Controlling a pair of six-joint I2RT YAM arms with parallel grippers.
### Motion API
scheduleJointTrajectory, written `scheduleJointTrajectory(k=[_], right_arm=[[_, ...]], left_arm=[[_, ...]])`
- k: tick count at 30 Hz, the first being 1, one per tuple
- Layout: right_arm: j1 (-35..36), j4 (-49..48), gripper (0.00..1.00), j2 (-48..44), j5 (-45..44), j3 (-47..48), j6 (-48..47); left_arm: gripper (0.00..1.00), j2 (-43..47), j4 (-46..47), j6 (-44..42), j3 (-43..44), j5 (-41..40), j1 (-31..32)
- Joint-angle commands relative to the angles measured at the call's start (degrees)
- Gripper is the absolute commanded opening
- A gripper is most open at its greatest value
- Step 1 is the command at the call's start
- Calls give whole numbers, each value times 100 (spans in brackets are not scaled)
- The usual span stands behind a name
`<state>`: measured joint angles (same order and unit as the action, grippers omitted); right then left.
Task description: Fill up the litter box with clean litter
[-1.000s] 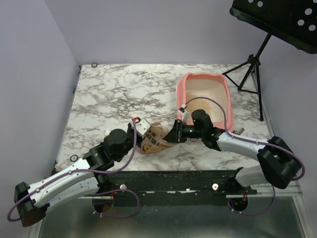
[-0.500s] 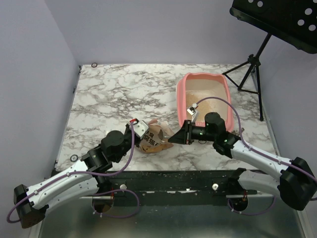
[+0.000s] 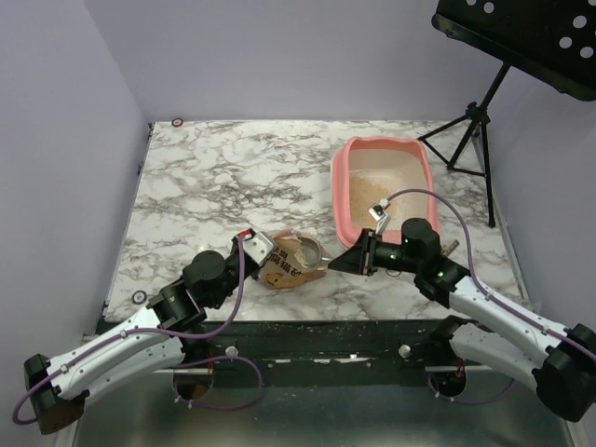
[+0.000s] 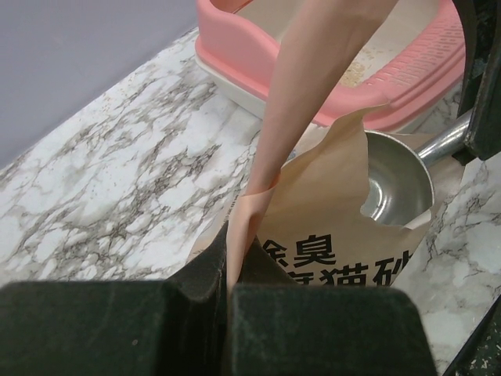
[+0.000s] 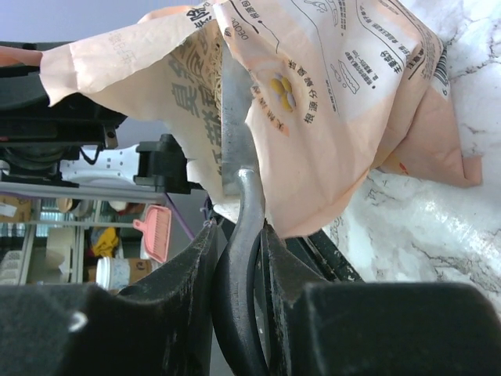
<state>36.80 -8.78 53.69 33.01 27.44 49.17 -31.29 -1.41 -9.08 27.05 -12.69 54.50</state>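
The pink litter box point(image 3: 385, 142) stands at the back right of the table and holds a thin layer of beige litter point(image 3: 372, 191). It also shows in the left wrist view point(image 4: 235, 39). An orange-tan paper bag point(image 3: 284, 265) lies at the near middle. My left gripper point(image 3: 264, 250) is shut on the bag's edge point(image 4: 258, 211). My right gripper point(image 3: 352, 262) is shut on the handle point(image 5: 246, 227) of a grey metal scoop. The scoop's bowl point(image 4: 395, 184) sits at the bag's open mouth and looks empty.
A black music stand point(image 3: 484, 112) stands on the table's back right corner. A black rail point(image 3: 317, 331) runs along the near edge, with scattered granules on it. A small ring point(image 3: 177, 122) lies at the back left corner.
My right arm has drawn back to the right and up, pulling the scoop so that its bowl shows at the bag's mouth. My left gripper has shifted slightly with the bag.
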Motion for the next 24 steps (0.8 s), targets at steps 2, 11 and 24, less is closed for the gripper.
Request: scheduleJointTrajectory(k=[2,11,24], right_arm=[[-129,236,0,-482,-181,-37,637],[-260,464,0,-956,-339,-221,1419],[-287,1272,0,-1519,-682,-72,1983]], left_arm=[[0,-9,721,-24,37,205,8],[0,-149,782,56,20,320,8],[0,-782,914,284,116,302,140]])
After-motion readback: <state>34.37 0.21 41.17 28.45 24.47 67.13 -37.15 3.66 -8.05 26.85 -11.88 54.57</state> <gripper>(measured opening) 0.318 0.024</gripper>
